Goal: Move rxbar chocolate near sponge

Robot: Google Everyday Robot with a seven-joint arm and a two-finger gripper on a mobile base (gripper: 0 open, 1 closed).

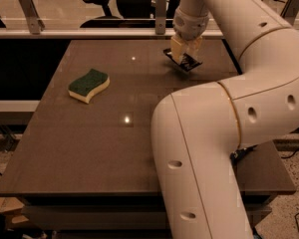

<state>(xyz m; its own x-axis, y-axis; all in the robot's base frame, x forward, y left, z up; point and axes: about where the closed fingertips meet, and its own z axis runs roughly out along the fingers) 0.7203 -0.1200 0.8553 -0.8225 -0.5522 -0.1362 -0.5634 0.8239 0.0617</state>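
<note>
The rxbar chocolate [185,62], a small flat black wrapper, is at the far right part of the brown table [89,143]. My gripper [183,55] comes down from above and is shut on it, with the tan fingers [176,49] on either side of its upper edge. The bar hangs tilted, just above the tabletop. The sponge [88,85], with a dark green top and pale yellow body, lies flat on the left half of the table, well apart from the bar and the gripper.
My white arm [209,133] fills the right side of the view and hides the table's right front part. A metal rail [89,33] runs behind the far edge, with a black office chair [102,4] beyond it.
</note>
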